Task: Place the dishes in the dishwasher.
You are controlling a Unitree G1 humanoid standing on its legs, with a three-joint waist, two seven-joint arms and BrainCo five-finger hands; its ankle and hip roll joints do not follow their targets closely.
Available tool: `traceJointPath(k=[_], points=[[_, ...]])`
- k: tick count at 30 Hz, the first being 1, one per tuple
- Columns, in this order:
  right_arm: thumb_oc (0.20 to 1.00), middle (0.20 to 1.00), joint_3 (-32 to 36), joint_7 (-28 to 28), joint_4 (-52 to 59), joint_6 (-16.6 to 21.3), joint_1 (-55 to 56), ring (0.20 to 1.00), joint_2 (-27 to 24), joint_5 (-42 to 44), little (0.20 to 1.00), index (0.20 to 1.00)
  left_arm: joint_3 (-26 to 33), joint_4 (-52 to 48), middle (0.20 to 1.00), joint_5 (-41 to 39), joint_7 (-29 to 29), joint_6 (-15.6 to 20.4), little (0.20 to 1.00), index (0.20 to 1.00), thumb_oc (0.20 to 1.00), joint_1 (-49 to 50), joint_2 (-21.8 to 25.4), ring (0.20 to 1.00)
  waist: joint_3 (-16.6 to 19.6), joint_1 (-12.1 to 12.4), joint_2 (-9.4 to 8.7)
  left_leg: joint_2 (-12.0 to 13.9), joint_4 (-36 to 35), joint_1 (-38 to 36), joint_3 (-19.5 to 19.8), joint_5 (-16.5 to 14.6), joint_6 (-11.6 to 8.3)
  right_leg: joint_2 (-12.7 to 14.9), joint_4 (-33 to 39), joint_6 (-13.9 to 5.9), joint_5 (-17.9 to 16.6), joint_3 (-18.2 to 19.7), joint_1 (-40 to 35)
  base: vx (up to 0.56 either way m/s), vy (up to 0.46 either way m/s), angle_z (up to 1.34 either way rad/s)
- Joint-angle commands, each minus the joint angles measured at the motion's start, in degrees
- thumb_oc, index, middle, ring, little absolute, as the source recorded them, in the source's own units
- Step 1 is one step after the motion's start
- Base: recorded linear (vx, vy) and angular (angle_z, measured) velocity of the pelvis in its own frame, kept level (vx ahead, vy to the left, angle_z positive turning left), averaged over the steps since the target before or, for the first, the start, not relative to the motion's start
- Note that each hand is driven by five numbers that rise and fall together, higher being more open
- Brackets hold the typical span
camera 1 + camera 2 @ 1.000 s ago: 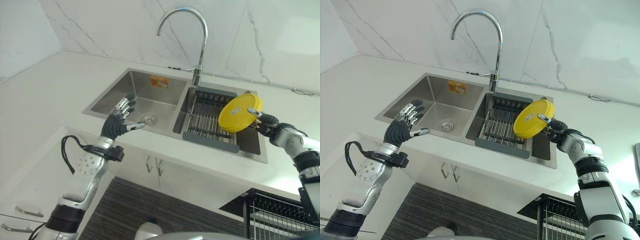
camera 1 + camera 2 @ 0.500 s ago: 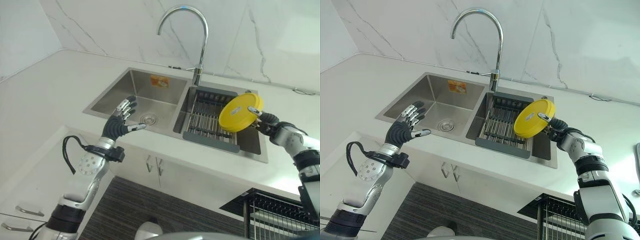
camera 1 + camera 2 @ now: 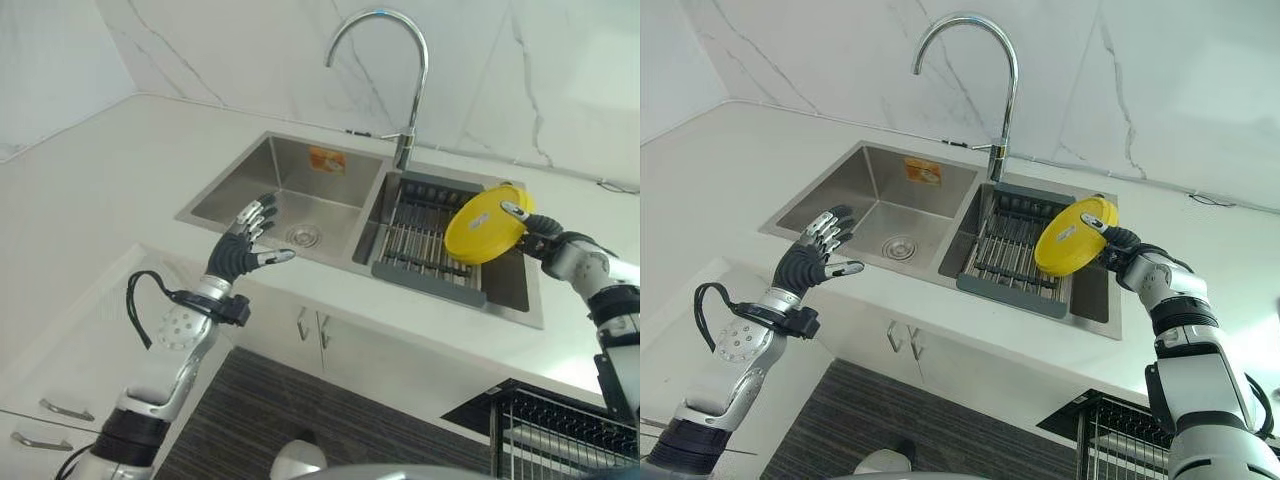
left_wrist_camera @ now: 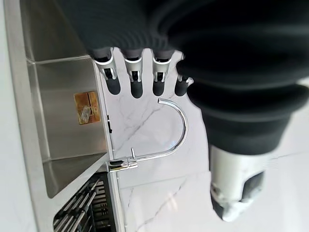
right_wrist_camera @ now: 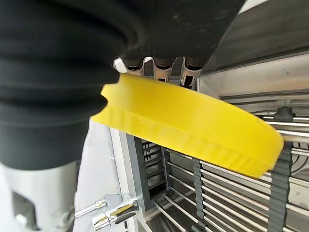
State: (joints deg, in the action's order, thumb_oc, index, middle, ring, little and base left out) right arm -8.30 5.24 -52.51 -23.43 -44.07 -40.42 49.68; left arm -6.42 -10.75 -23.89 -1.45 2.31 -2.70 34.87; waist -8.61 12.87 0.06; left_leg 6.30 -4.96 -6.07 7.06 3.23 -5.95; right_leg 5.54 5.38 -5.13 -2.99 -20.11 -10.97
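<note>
One yellow plate is observed, held on edge and tilted above the right basin, off the rack. The right hand grips it at its 3 o'clock rim, fingers behind the plate and thumb across its face. One double sink is set into the white table: the left basin is bare steel with a drain and an orange sticker on its far wall; the right basin carries one dark drying rack of metal bars. One curved chrome faucet stands at 12 o'clock between the basins, clear of the plate. The left hand hovers over the near edge of the left basin, fingers spread and straight, holding nothing. One wire dishwasher rack shows at 5 o'clock, below the table's edge, well apart from the plate. White cabinet doors with two handles lie beneath the sink.
</note>
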Motion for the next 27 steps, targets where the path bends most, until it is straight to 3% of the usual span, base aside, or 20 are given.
traceJointPath(k=[1, 7, 14, 15, 16, 18, 21, 23, 27], points=[[1.000, 1.000, -2.64, 0.65, -1.86, 1.42, -7.73, 1.000, -2.09, -0.10, 1.000, 1.000, -0.93, -1.92, 1.000, -2.19, 0.01, 1.69, 1.000, 1.000, 1.000, -2.24, 2.33, 1.000, 2.44, 1.23, -0.39, -0.08, -0.04, -1.20, -0.92, -6.21, -0.12, 3.03, -0.38, -2.21, 8.04, 3.25, -1.35, 0.00, 0.000, 0.00], [1.000, 1.000, -5.23, 2.65, -2.02, -0.06, -8.46, 1.000, -3.19, -6.46, 1.000, 1.000, -0.42, -2.13, 1.000, -1.97, -0.18, 1.62, 1.000, 1.000, 1.000, -1.71, 2.64, 1.000, 2.16, 1.42, -0.70, -0.11, -0.04, -1.08, -0.90, -6.02, -0.12, 3.07, -0.38, -2.30, 7.86, 3.41, -1.31, 0.00, 0.000, 0.00], [1.000, 1.000, -6.09, 0.57, -2.86, 1.19, -10.13, 1.000, -3.71, -6.22, 1.000, 1.000, -0.39, -2.12, 1.000, -1.93, -1.03, 1.27, 1.000, 1.000, 1.000, -1.89, 2.71, 1.000, 1.75, 1.84, -1.04, -0.24, -0.04, -0.88, -0.70, -6.00, -0.09, 3.07, -0.38, -2.51, 7.78, 3.46, -1.33, 0.00, 0.000, 0.00], [0.435, 0.435, -5.99, -0.05, -2.83, 1.07, -10.32, 0.435, -3.68, -5.46, 0.435, 0.435, -0.45, -2.09, 1.000, -1.74, -1.06, 1.25, 1.000, 1.000, 1.000, -1.80, 2.66, 1.000, 1.72, 1.85, -1.04, -0.23, -0.04, -0.89, -0.73, -6.03, -0.10, 3.04, -0.38, -2.50, 7.79, 3.47, -1.32, 0.00, 0.000, 0.00], [0.200, 0.200, -5.32, -0.41, -2.94, 1.37, -10.16, 0.200, -3.56, -5.59, 0.200, 0.200, -0.34, -2.12, 1.000, -1.76, -1.24, 1.19, 1.000, 1.000, 1.000, -1.60, 2.75, 1.000, 1.74, 1.92, -1.02, -0.23, -0.04, -0.92, -0.62, -6.10, -0.05, 3.02, -0.38, -2.53, 7.78, 3.50, -1.32, 0.00, 0.000, 0.00], [0.200, 0.200, -5.19, -2.28, -3.08, 2.51, -10.03, 0.200, -3.26, -6.21, 0.200, 0.200, -0.48, -1.93, 1.000, -1.33, -1.22, 1.46, 1.000, 1.000, 1.000, -1.02, 2.63, 1.000, 1.77, 2.01, -0.96, -0.26, -0.04, -0.89, -0.49, -6.04, -0.04, 2.93, -0.38, -2.50, 7.79, 3.77, -1.28, 0.00, 0.000, 0.00], [0.200, 0.200, -2.94, -2.37, -2.37, 3.64, -9.70, 0.200, -3.02, 3.16, 0.200, 0.200, -0.36, -1.65, 1.000, -1.71, -1.08, 1.64, 1.000, 1.000, 1.000, -0.69, 3.44, 1.000, 1.49, 2.14, -0.60, -0.26, -0.04, -0.86, -0.43, -6.10, -0.01, 3.09, -0.38, -2.64, 7.70, 3.80, -1.29, 0.00, 0.000, 0.00], [0.200, 0.200, -1.26, -0.94, -2.06, 4.43, -8.77, 0.200, -2.18, 4.72, 0.200, 0.200, 0.11, -1.51, 1.000, -2.26, -1.54, 1.69, 1.000, 1.000, 1.000, -0.52, 4.10, 1.000, 1.52, 2.24, -0.47, -0.37, -0.04, -0.86, -0.34, -6.20, 0.08, 3.19, -0.38, -2.74, 7.76, 3.86, -1.33, 0.00, 0.000, 0.00], [0.200, 0.200, -0.46, -3.29, -0.32, 7.37, -7.75, 0.200, -1.36, 6.53, 0.200, 0.200, 0.39, -1.62, 1.000, -1.44, -1.71, 1.54, 1.000, 1.000, 1.000, 0.54, 3.74, 1.000, 1.93, 2.39, -0.28, -0.46, -0.04, -0.87, -0.20, -6.22, 0.11, 3.36, -0.38, -2.81, 7.70, 3.68, -1.36, 0.00, 0.008, 0.01]])
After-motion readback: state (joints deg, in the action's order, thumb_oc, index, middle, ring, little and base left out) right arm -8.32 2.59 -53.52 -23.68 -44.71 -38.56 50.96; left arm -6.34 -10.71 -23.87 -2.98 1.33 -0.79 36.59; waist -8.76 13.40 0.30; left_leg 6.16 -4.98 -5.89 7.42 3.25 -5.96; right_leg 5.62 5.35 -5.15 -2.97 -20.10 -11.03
